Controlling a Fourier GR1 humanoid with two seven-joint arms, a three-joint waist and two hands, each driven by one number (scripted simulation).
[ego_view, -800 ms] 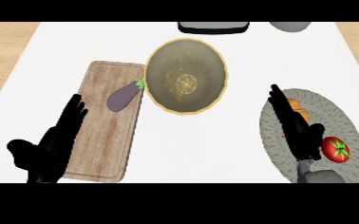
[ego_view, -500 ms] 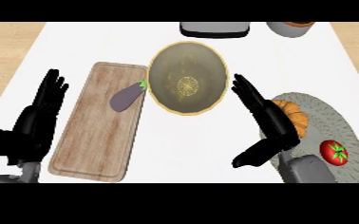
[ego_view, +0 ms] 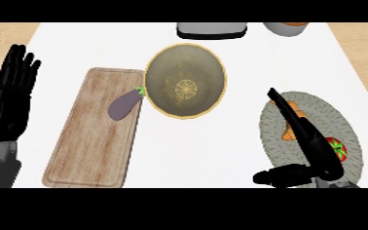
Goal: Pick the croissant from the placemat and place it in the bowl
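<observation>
Two black hands show at the sides of the frame, over a white counter. At the lower right, the right hand lies over a round grey woven placemat, its long fingers straight and close together, pointing toward the upper left, with the thumb curled low at the bottom edge and clamped on nothing. An orange-brown croissant rests on the left part of that placemat, mostly hidden beneath those fingers; only small parts of it peek out on either side of them, and whether the fingers touch it cannot be told. Just right of the hand, a red tomato with a green stalk sits on the same placemat. In the upper middle of the frame stands a round olive-green bowl with a yellow rim and a pale flower pattern at its bottom, well apart from the croissant. Left of it lies a long light wooden cutting board, and a small purple eggplant lies on the board's upper right part, its green stem touching the bowl's rim. At the far left edge the left hand rests open, fingers straight and slightly spread, pointing up. Along the top edge sit a grey container and another grey vessel with something orange inside.
</observation>
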